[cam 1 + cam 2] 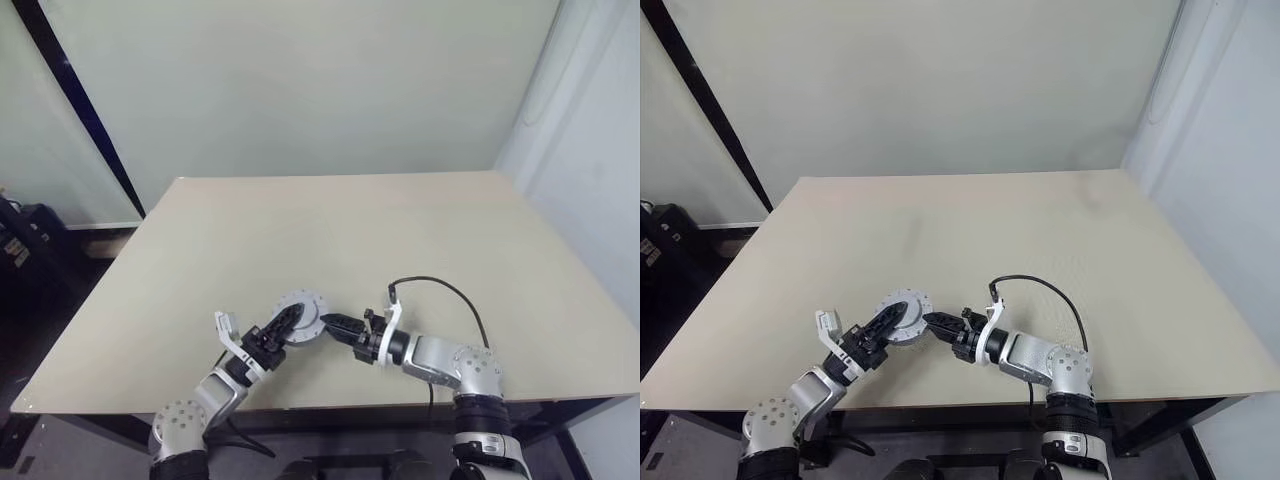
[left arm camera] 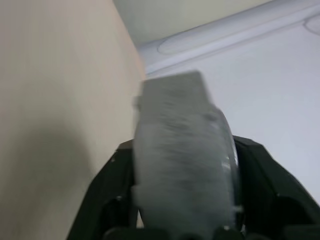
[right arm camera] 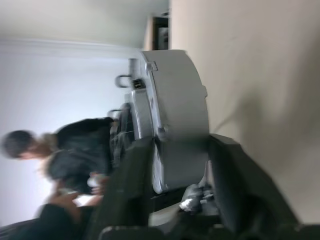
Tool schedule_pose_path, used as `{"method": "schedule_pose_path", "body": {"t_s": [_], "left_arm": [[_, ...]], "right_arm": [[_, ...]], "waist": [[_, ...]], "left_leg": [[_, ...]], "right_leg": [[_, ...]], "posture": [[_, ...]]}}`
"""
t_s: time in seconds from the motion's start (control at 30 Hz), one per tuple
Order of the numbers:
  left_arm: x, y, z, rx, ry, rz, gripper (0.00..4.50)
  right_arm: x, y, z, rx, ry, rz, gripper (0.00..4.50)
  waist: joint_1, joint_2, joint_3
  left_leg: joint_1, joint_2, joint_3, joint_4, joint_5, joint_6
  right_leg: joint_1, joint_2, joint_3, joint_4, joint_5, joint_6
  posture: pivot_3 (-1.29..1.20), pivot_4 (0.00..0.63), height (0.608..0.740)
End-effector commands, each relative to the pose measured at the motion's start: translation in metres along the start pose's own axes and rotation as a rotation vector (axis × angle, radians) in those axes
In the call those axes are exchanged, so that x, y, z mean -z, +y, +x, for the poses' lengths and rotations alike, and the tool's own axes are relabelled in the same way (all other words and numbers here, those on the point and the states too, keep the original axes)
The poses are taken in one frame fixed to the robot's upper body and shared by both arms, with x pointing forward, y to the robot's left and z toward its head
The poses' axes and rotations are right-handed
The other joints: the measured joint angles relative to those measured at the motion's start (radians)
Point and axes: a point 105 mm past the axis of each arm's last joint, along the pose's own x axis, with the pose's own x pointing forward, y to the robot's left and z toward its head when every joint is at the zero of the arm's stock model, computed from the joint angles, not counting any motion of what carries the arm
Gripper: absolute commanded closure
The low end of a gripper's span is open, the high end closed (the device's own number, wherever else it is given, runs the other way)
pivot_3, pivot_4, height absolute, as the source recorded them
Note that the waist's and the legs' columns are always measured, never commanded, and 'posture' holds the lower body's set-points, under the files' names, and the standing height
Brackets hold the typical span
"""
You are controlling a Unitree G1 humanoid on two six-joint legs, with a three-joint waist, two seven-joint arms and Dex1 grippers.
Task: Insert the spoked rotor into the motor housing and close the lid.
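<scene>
1. Bare beige worktop (image 1: 420, 260), pale wall behind
2. Both tools, left tool (image 1: 290, 322) and right tool (image 1: 335, 324), pinch the grey motor housing (image 1: 300, 315) above the near edge
3. I judge it heavy, rigid, smooth; grip the rim

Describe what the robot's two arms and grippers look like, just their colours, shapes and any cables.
Both arms are silver-grey metal with rounded joint housings and black wrist sections. Each ends in a gripper of two slim black tapered fingers: the left gripper and the right gripper. A white curved bracket sits at each wrist. A thin black cable loops up from the right wrist and back along the forearm.
</scene>
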Motion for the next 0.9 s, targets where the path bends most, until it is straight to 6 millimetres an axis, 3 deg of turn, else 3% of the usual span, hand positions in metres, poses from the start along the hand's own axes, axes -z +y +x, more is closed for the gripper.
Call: {"method": "schedule_pose_path", "body": {"t_s": [0.03,0.13,0.23,0.33,0.5,0.63,0.9], "left_arm": [[-0.007,-0.005,0.004,0.008,-0.028,0.052,2.47],[-0.013,-0.005,0.005,-0.001,-0.059,0.078,2.47],[-0.024,-0.006,0.006,-0.014,-0.114,0.129,2.47],[-0.041,-0.004,0.004,-0.072,-0.177,0.251,2.47],[-0.065,0.006,-0.004,-0.255,-0.181,0.633,2.47],[-0.092,0.006,-0.012,-0.357,-0.255,0.784,2.48],[-0.114,0.006,-0.021,-0.433,-0.312,0.869,2.48]], "right_arm": [[0.002,0.024,0.009,-0.066,-0.026,-0.136,1.54],[-0.012,0.017,0.009,-0.017,-0.133,-0.174,0.51],[-0.026,0.019,0.004,-0.004,-0.226,-0.312,0.5],[-0.038,0.026,-0.004,0.009,-0.329,-0.564,0.5],[-0.027,0.036,-0.008,-0.025,-0.273,-1.044,0.5],[-0.012,0.038,-0.009,-0.073,-0.176,-1.34,0.5],[-0.002,0.032,-0.007,-0.101,-0.095,-1.477,0.5]], "waist": [[0.0,0.0,0.0],[0.0,0.0,0.0],[0.0,0.0,0.0],[0.0,0.0,0.0],[0.0,0.0,0.0],[0.007,-0.001,0.0],[0.015,-0.011,0.0]], "left_leg": [[0.0,0.0,0.0,0.0,0.0,0.0],[0.0,0.0,0.0,0.0,0.0,0.0],[0.0,0.0,0.0,0.0,0.0,0.0],[0.0,0.0,0.0,0.0,0.0,0.0],[0.0,0.0,0.0,0.0,0.0,0.0],[0.001,0.0,0.0,0.0,0.0,-0.001],[0.001,-0.001,-0.001,0.001,0.0,-0.001]], "right_leg": [[0.0,0.0,0.0,0.0,0.0,0.0],[0.0,0.0,0.0,0.0,0.0,0.0],[0.0,0.0,0.0,0.0,0.0,0.0],[0.0,0.0,0.0,0.0,0.0,0.0],[0.0,0.0,0.0,0.0,0.0,0.0],[0.0,0.0,0.0,0.0,0.0,0.0],[0.001,0.0,0.0,0.0,0.0,0.0]], "posture": [[0.0,0.0,0.74],[0.0,0.0,0.74],[0.0,0.0,0.74],[0.0,0.0,0.74],[0.0,0.0,0.74],[0.0,0.0,0.74],[0.0,0.0,0.74]]}}
